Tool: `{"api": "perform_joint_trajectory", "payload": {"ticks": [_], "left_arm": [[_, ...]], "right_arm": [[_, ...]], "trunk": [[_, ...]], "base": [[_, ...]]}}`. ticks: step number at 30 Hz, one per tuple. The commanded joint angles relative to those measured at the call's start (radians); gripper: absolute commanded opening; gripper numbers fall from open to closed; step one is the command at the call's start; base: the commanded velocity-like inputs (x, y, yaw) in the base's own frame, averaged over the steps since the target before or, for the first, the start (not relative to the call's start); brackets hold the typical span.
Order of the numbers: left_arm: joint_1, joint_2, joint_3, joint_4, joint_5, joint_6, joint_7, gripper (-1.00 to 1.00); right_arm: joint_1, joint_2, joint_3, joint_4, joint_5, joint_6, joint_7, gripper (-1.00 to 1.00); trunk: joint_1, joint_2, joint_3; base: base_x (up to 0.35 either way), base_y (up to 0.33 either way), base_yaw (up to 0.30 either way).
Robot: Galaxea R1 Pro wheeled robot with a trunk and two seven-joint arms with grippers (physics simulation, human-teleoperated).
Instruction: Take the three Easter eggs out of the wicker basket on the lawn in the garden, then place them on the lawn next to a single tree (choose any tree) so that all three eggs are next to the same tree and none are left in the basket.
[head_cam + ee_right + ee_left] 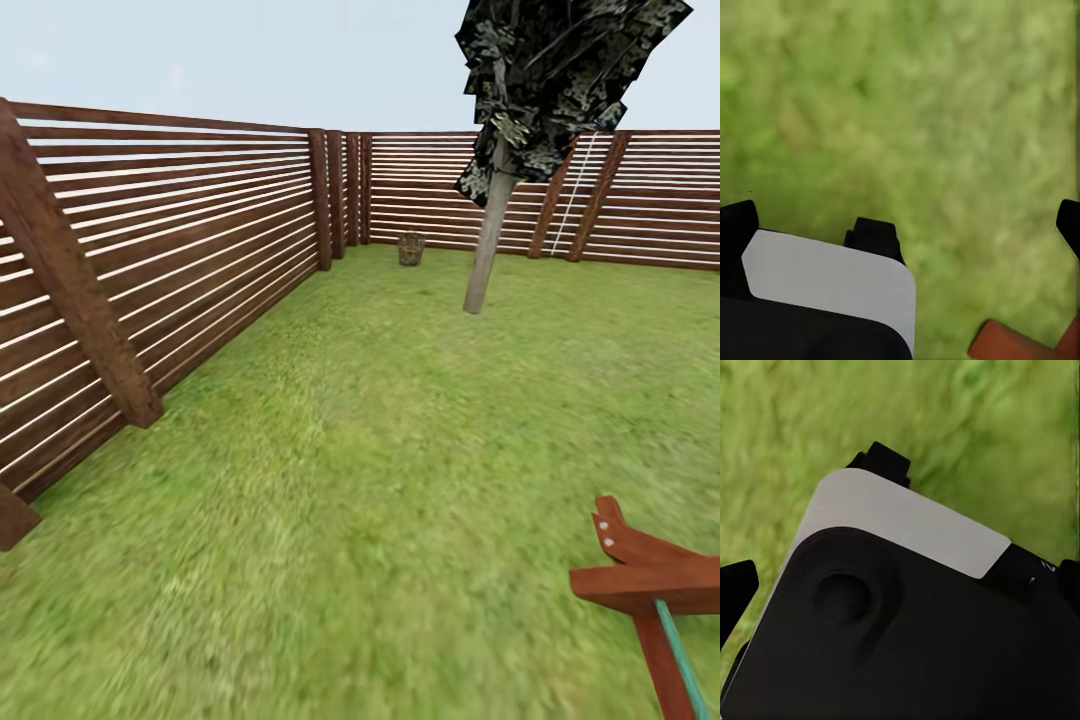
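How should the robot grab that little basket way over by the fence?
Probably by its rim, coming down from above. The small brown woven wicker basket stands upright on the green grass lawn near the brown slatted wooden fence, its open top facing up. It is too far and small to make out handles, so the robot should roll closer first.

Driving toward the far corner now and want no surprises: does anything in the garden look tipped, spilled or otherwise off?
Only the tree: its pale trunk leans instead of standing straight. The wicker basket sits upright on the lawn near the fence corner, nothing spilled around it; too far to see eggs. A wooden frame juts in front-right.
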Motion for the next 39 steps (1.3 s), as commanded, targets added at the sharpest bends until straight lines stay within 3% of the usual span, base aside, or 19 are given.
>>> {"api": "perform_joint_trajectory", "payload": {"ticks": [1, 28, 39], "left_arm": [[0.000, 0.000, 0.008, -0.002, -0.002, 0.005, 0.004, 1.00], [0.000, 0.000, 0.008, 0.001, -0.002, 0.003, 0.003, 1.00], [0.000, 0.000, 0.008, 0.003, -0.002, 0.003, 0.003, 1.00]], "right_arm": [[-0.002, 0.000, 0.003, 0.005, 0.006, -0.005, -0.007, 1.00], [-0.002, 0.003, 0.003, 0.006, 0.005, -0.005, -0.007, 1.00], [-0.001, 0.002, 0.003, 0.006, 0.004, -0.006, -0.006, 1.00]], "trunk": [[0.001, 0.000, -0.001], [0.001, 0.000, -0.001], [0.001, 0.000, -0.001]], "base": [[0.339, 0.000, 0.000], [0.339, 0.000, -0.003], [0.339, 0.000, -0.261]]}}
